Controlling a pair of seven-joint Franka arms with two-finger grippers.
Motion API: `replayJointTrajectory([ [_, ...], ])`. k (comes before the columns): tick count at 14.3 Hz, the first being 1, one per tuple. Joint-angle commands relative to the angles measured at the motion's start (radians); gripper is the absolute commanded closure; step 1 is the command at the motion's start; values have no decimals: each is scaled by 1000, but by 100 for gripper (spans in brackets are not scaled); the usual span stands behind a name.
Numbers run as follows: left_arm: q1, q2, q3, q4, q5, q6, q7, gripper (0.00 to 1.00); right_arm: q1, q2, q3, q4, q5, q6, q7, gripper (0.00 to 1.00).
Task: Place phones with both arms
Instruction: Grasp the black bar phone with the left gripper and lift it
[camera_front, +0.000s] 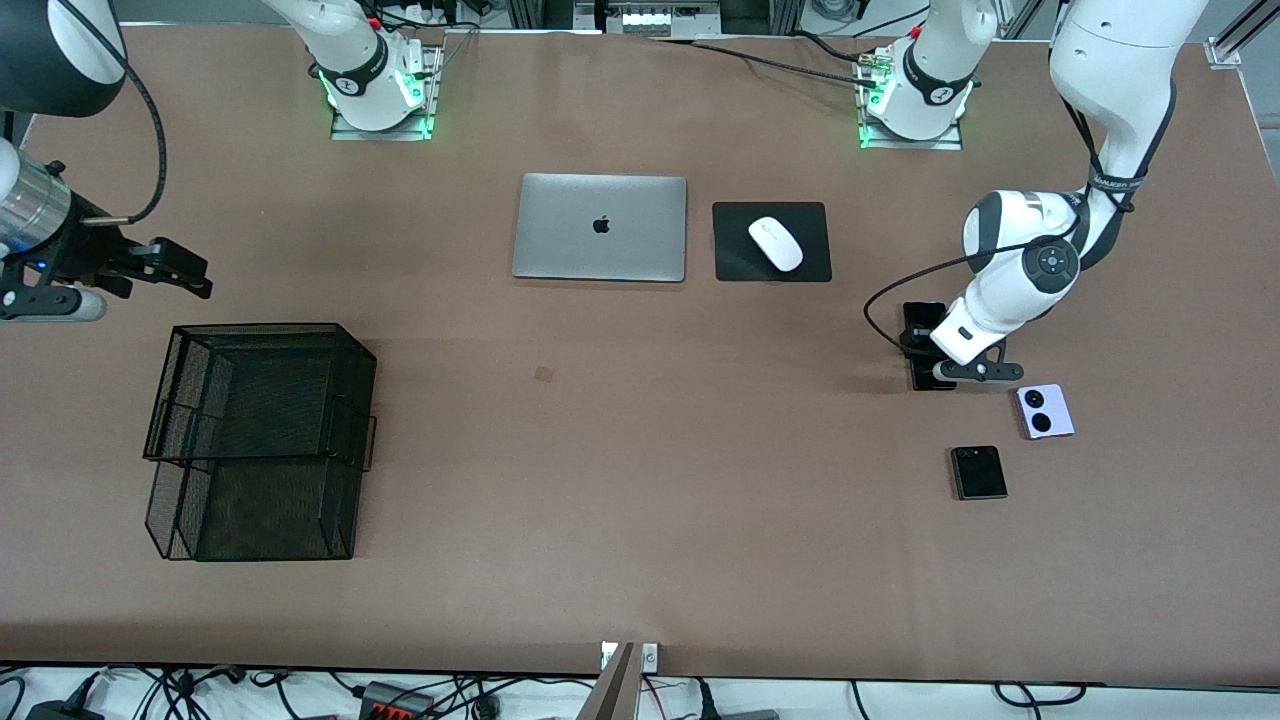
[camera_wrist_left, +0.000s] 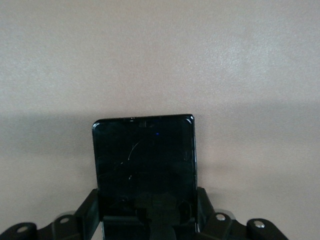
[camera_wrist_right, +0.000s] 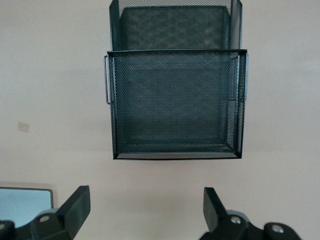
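The long black slab phone lies on the brown table toward the left arm's end. My left gripper is down at it, with one finger against each long side; in the left wrist view the phone fills the space between the fingers of my left gripper. The lavender-white flip phone and the small black flip phone lie nearer the front camera. My right gripper is open and empty at the right arm's end, also in its own view.
A two-tier black mesh tray stands near the right gripper and shows in the right wrist view. The silver laptop and a white mouse on a black pad lie mid-table.
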Motion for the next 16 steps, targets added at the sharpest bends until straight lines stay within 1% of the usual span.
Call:
replayJointTrajectory([
  [1, 3, -15, -4, -4, -9, 18, -2, 71, 2, -10, 6, -5, -14, 7, 2, 0],
  [3, -3, -58, -4, 5, -9, -4, -4, 71, 3, -10, 6, -5, -14, 12, 3, 0],
  [4, -6, -80, -8, 35, -9, -54, -5, 71, 3, -6, 6, -5, -14, 21, 2, 0],
  [5, -9, -90, -27, 83, -9, -139, -7, 71, 14, -2, 6, -5, -14, 33, 2, 0],
  [7, -15, -82, -65, 256, -12, -406, -5, 72, 28, 12, 6, -5, -7, 38, 5, 0],
  [8, -24, -64, -95, 337, -19, -511, -5, 71, 28, 21, 6, -5, 1, 39, 6, 0],
  [9, -30, -32, -128, 412, -22, -583, -18, 72, 28, 30, 6, -4, 12, 51, 6, 0],
  [10, -37, 2, -171, 471, -22, -614, -45, 72, 28, 36, 6, -5, 15, 70, 5, 0],
  [12, -70, 95, -247, 597, -22, -616, -90, 71, 35, 67, 6, -4, 9, 106, 3, 0],
  [13, -110, 150, -260, 664, -22, -614, -152, 71, 43, 79, 6, -4, 10, 120, 5, 0],
  [15, -222, 287, -260, 837, -12, -611, -308, 72, 41, 133, 6, 21, 7, 128, 3, 0],
  [16, -283, 345, -252, 905, -10, -611, -355, 72, 41, 151, 6, 21, 9, 133, 0, 0],
])
